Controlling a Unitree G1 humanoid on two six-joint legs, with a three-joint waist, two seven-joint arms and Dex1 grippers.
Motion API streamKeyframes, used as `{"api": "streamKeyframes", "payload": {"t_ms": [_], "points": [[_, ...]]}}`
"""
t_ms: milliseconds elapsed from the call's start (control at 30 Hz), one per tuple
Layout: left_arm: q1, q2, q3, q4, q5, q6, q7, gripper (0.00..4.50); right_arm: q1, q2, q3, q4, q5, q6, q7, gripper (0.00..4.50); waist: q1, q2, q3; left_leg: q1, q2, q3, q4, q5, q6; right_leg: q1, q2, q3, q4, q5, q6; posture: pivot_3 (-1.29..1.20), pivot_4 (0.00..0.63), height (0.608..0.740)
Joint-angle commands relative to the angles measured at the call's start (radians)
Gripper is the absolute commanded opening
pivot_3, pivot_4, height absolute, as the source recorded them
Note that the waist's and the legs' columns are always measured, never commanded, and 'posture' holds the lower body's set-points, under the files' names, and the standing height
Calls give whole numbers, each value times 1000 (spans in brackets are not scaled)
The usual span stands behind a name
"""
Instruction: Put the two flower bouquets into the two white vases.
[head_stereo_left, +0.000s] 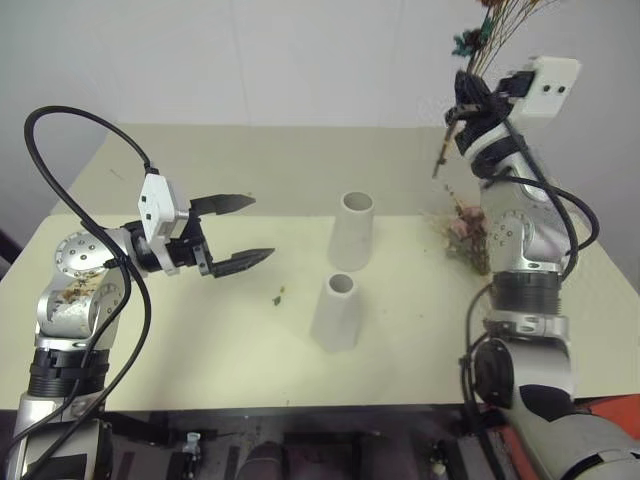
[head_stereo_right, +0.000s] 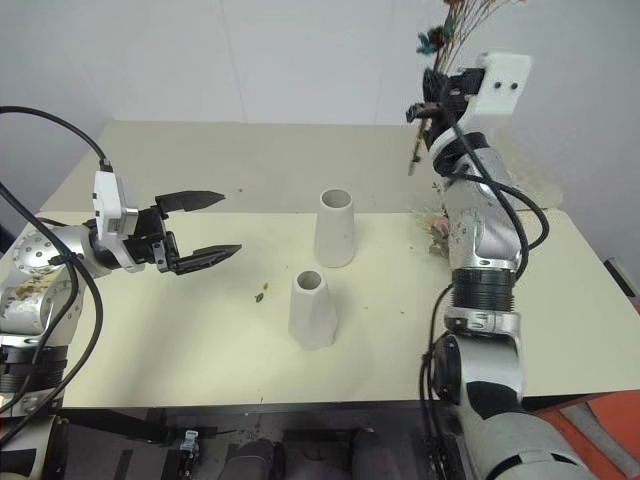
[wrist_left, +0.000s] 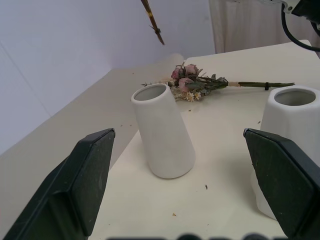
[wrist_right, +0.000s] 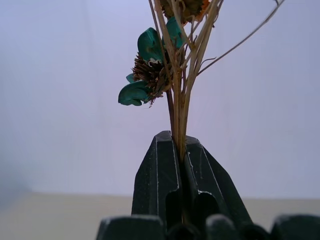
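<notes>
My right gripper (wrist_right: 180, 150) is clamped on the stems of the dried spray (head_stereo_left: 492, 30), held high. Both white vases (head_stereo_left: 352, 230) stand below and to its left. I align the stem ends over a mouth before lowering. My left gripper (head_stereo_left: 238, 232) hangs spread, empty.

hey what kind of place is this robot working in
Probably a lab or test room, not a home: a plain cream table against a bare white wall, set out with just two white vases and a rose bouquet.
</notes>
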Motion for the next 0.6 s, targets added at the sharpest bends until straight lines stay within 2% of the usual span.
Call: {"api": "streamKeyframes", "payload": {"t_ms": [33, 400, 600], "points": [[6, 14, 36, -41, -11, -11, 14, 4500, -7, 29, -10, -72, 100, -22, 76, 36, 0, 0, 0, 0, 0, 0, 0, 0, 0, 0, 0, 0, 0, 0, 0, 0, 150, 740], [14, -6, 60, -63, -54, 44, 72, 4500, 55, 76, 73, 5, 137, -32, 296, 36, 0, 1, 1, 1, 0, 0, 0, 0, 0, 0, 0, 0, 1, 0, 0, 0, 150, 740], [25, 5, 50, -70, -53, 121, 109, 4500, 28, 94, 86, 99, 115, -91, 347, 36, -1, 1, 1, 1, 0, 0, 0, 0, 0, 0, 0, 0, 2, 0, 0, 0, 150, 740]]}}
